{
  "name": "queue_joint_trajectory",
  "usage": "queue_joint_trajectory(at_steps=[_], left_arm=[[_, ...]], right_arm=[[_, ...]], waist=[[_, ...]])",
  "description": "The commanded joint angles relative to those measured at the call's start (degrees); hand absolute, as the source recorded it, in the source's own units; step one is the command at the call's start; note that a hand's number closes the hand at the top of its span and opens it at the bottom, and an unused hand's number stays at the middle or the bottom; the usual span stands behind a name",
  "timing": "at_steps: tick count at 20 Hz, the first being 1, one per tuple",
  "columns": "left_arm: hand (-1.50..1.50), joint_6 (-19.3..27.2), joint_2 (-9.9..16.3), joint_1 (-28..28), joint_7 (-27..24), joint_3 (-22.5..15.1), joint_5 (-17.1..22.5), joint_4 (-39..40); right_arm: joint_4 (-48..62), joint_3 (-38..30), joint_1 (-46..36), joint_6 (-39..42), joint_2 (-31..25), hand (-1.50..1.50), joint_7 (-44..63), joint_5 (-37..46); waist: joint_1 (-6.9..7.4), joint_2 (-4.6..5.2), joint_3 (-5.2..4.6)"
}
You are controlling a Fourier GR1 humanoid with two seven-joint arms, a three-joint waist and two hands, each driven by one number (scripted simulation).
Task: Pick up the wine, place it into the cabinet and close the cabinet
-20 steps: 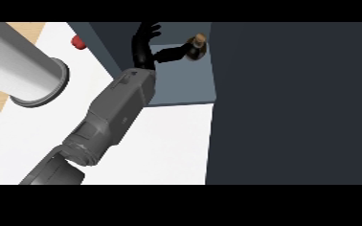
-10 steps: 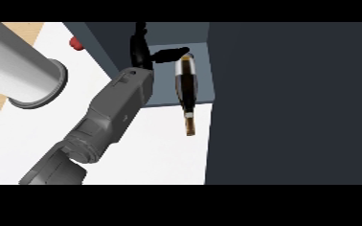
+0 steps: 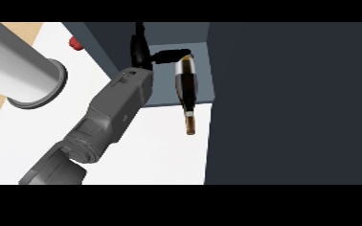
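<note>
Wine bottle (image 3: 186,88) now lies flat, neck jutting off the cabinet (image 3: 201,45) shelf over the worktop (image 3: 163,143) | my left hand (image 3: 145,55) has uncurled, thumb at its base | I judge: needs pushing in | right hand unseen

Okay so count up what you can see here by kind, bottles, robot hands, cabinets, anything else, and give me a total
Wine bottle: 1
Robot hand: 1
Dark cabinet: 1
Grey cylinder: 1
Small red object: 1
Total: 5
</note>
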Motion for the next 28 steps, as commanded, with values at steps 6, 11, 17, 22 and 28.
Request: queue_joint_trajectory(at_steps=[6,11,17,22,28], left_arm=[[-1.5,-7.88,1.66,1.83,-5.05,1.11,-1.15,-2.96],[-1.5,-11.02,0.56,2.65,-6.96,3.0,-0.03,-8.48],[-1.5,-8.65,-1.83,5.01,-4.52,1.11,-0.96,-16.12],[-1.5,-10.72,-0.43,10.75,-3.29,0.3,-2.26,-23.65],[-1.5,-8.79,1.95,19.27,0.7,-3.17,-3.81,-38.33]], right_arm=[[-10.41,-1.33,4.13,0.1,-0.96,-1.5,3.39,-5.21],[-9.52,-2.6,6.92,1.15,-0.96,-1.5,0.08,-6.0],[-11.81,0.75,3.96,-2.15,0.08,-1.5,5.3,-1.83],[-12.74,-0.07,6.17,-1.42,-0.98,-1.5,4.47,-3.14],[-11.86,3.26,7.53,-2.93,-0.09,-1.5,3.76,0.69]], waist=[[1.43,-0.5,-0.06],[2.69,-1.17,0.0],[3.86,-1.64,-0.05],[4.43,-1.85,-0.01],[5.12,-2.14,-0.02]])
